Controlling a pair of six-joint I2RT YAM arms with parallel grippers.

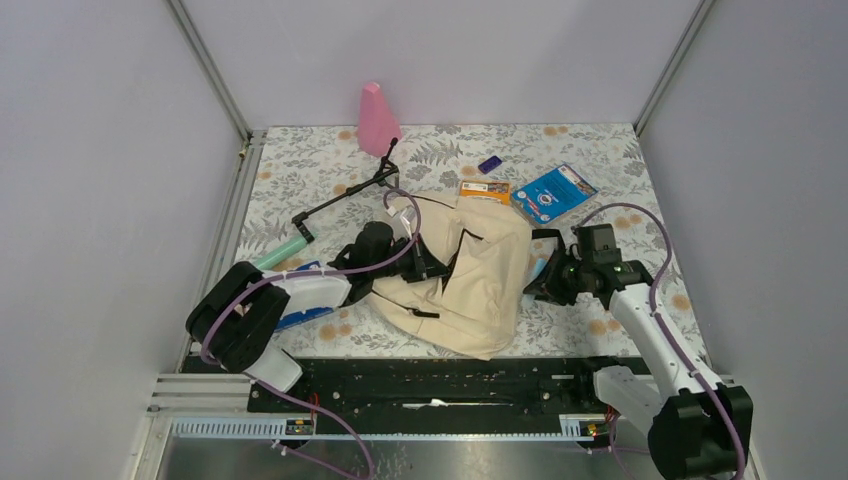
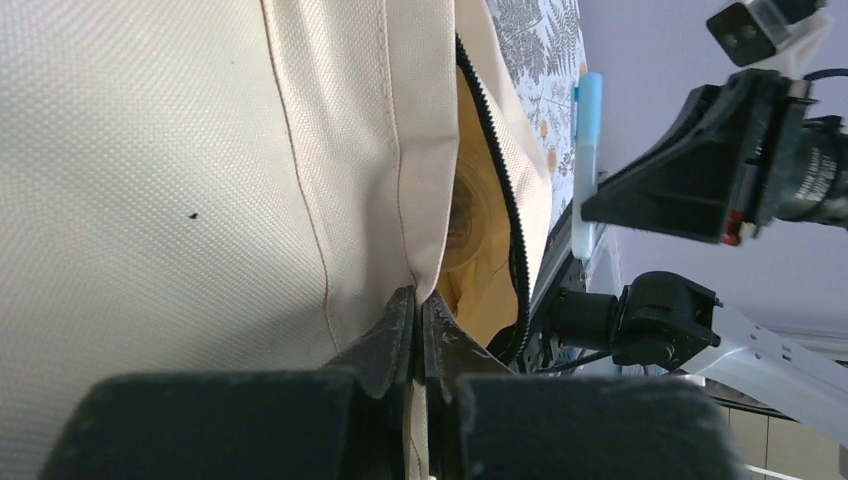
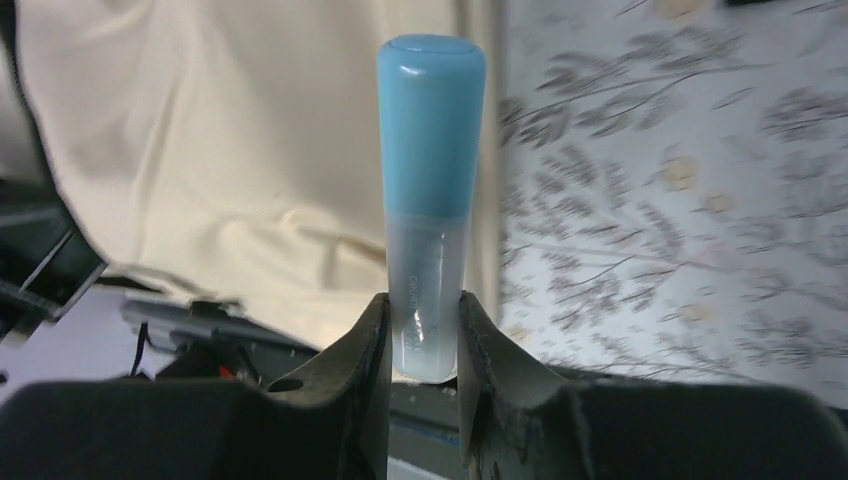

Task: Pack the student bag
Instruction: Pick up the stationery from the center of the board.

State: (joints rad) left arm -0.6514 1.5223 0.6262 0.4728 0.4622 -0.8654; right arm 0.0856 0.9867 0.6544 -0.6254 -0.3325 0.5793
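Observation:
The cream student bag lies in the middle of the table, its black zipper open. My left gripper is shut on a fold of the bag's fabric beside the zipper, with yellow lining showing in the left wrist view. My right gripper is at the bag's right edge, shut on a blue-capped translucent tube that runs alongside the bag. The tube also shows in the left wrist view.
On the floral table: a pink cone at the back, a black tripod-like stand, a mint tube, a blue-white item by my left arm, an orange pack, a purple piece, a blue booklet.

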